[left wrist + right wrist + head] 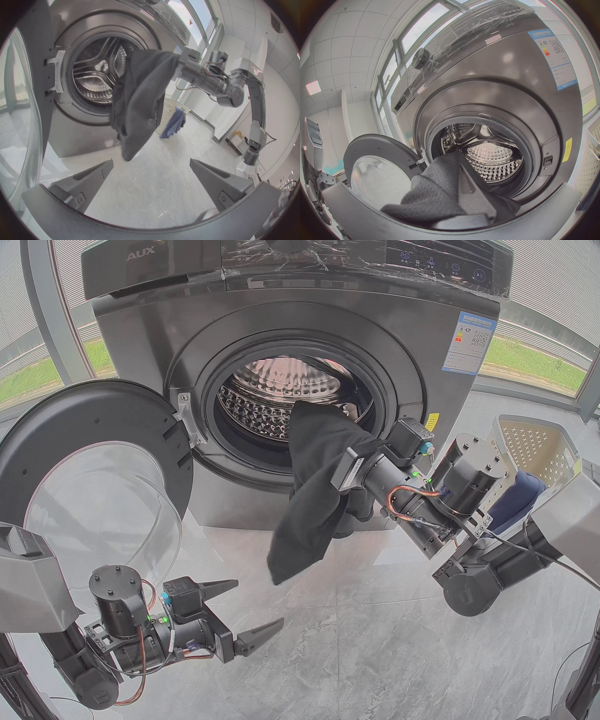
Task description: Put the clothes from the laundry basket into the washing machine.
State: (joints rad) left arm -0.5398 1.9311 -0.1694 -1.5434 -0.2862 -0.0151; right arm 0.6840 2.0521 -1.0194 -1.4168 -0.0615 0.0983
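Washing machine (300,334) is taken as reference. Its door (94,427) is swung fully open on the robot's left side of the machine front, and the steel drum (275,390) is exposed.

Right hand (334,459) is clenched on a black garment (312,490) and is held directly in front of the machine's opening, at the lower right part of the rim. The top of the garment is draped over the hand at the mouth of the opening; the rest hangs down past the lower rim and across the machine's front panel, clear of the floor (375,646). Whether any of the cloth is already inside the drum cannot be told.

Left hand (260,601) is released, fingers spread wide with nothing between them. It is moving, held low, in front of the open door and well apart from the garment.

Laundry basket (544,427) is seen to the right of the machine, on the floor, with a blue garment (522,493) hanging over its edge.
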